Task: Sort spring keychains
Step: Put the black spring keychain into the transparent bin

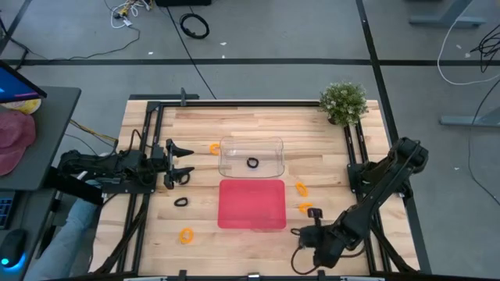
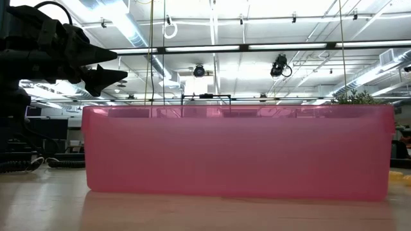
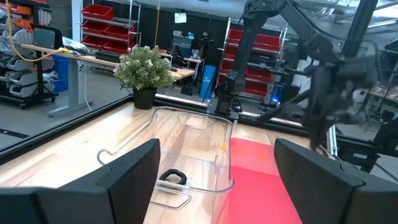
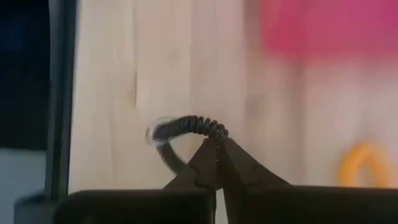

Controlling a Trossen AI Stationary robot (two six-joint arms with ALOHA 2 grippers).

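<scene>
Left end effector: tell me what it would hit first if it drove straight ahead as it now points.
The left end effector, open, points across the table at the clear tray. Its near wall probably comes first, the black keychain lying just inside it. Depth is unclear.

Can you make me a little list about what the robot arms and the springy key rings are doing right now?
right gripper: shut on a black keychain, near the table's front edge
left gripper: open, holding nothing, waiting at the left of the clear tray
clear tray: one black keychain inside
red tray: nothing seen in it from above
orange keychains on the table: four, one by the clear tray, two right of the red tray, one front left
other black keychain: on the table, left of the red tray
</scene>
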